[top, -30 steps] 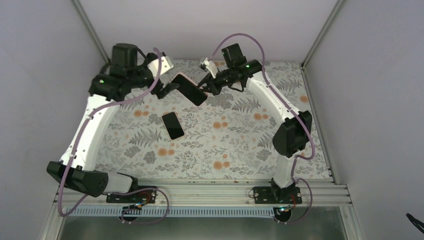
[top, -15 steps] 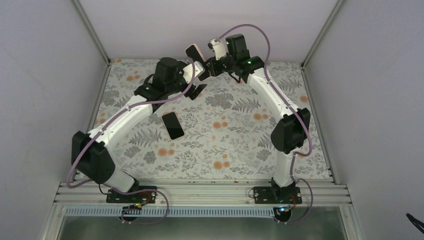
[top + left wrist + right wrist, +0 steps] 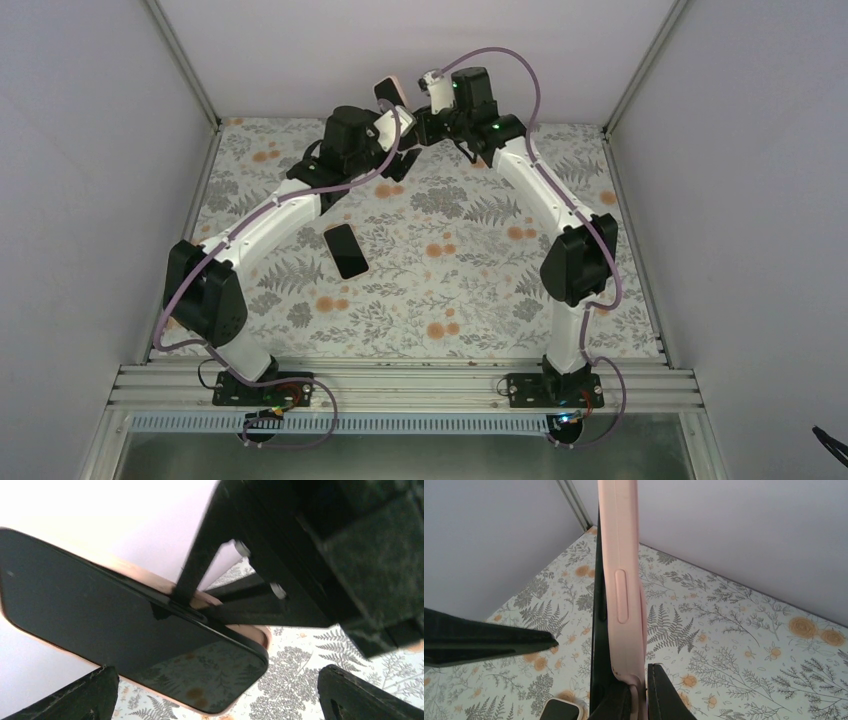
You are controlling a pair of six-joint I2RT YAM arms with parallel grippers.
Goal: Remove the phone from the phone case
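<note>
The phone sits in a pink case (image 3: pixel 621 580) that my right gripper (image 3: pixel 642 682) holds upright on its edge, pinched at the lower end. In the top view the cased phone (image 3: pixel 388 93) is raised near the back wall, in my right gripper (image 3: pixel 408 115). The black screen (image 3: pixel 125 630) faces my left wrist camera, with the pink rim (image 3: pixel 150 578) behind it. My left gripper (image 3: pixel 220 702) is open, its fingertips (image 3: pixel 75 700) wide apart below the phone and not touching it. In the top view it (image 3: pixel 397 165) is just below the phone.
A second black phone with a pale rim (image 3: pixel 345 250) lies flat on the floral mat (image 3: pixel 480 290), left of centre. It also shows in the right wrist view (image 3: pixel 556 710). The back wall is close behind the raised phone.
My left arm has moved a little toward the middle, its gripper still open. My right gripper has lifted the cased phone upright toward the back wall.
</note>
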